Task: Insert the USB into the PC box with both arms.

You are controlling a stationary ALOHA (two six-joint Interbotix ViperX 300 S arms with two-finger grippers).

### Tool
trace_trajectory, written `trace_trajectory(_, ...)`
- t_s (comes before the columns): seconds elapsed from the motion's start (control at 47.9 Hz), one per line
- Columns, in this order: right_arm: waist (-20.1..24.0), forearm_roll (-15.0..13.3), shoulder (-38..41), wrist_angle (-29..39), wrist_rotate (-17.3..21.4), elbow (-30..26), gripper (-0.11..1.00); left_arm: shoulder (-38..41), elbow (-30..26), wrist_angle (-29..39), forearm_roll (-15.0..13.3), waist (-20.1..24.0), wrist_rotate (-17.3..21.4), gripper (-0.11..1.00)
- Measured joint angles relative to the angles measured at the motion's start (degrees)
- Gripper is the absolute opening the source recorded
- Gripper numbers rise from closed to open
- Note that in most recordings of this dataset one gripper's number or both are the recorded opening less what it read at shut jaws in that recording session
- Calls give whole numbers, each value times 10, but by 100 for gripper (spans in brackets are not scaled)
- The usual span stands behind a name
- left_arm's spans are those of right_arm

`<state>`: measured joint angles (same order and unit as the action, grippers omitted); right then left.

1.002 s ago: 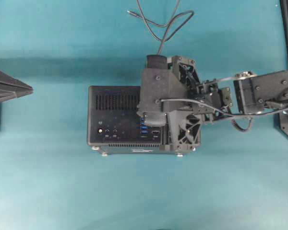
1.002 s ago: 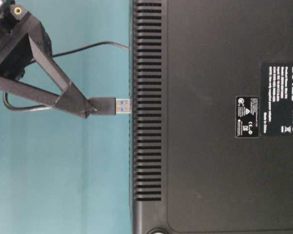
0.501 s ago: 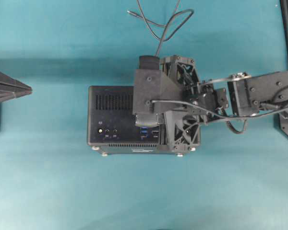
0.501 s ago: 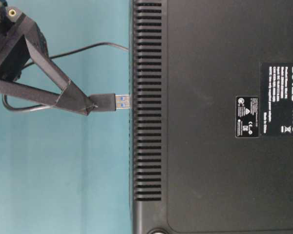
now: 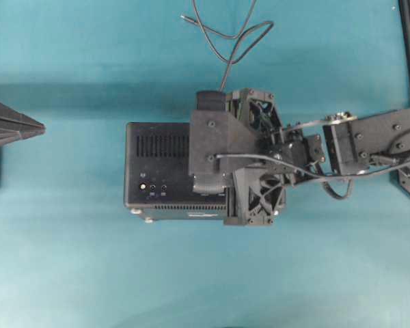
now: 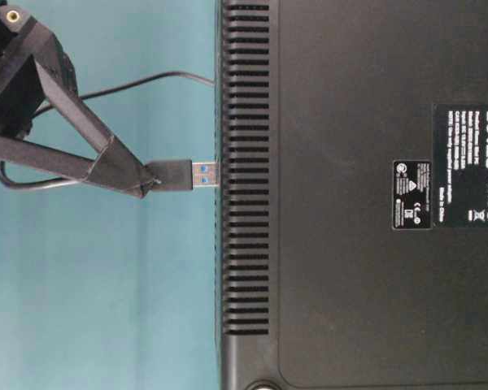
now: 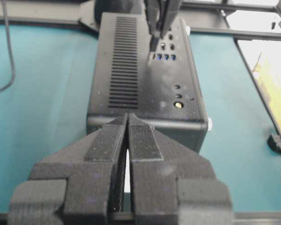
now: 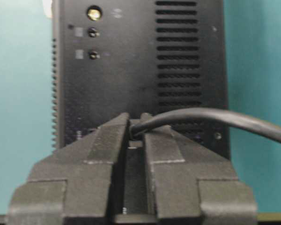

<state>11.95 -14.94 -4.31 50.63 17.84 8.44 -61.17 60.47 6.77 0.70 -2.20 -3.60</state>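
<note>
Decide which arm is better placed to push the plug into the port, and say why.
Right: its fingers grip the USB at the PC box. The left gripper sits shut, holding nothing.

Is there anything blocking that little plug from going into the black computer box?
Nothing visible. The right gripper holds the USB with its blue tip right at the PC box.

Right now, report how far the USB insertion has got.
Done: the right gripper is shut on the USB. In hand: the plug's blue tip is at the PC box face, but its metal shell still shows, so it is not seated. Left: push it fully home. The left gripper is shut, holding nothing, short of the box.
</note>
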Motion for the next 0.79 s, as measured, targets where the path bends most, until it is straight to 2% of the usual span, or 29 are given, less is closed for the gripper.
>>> trace_trajectory(0.793,10,1,2,11,6,-3,8,0,0,1,0,-1,0,0)
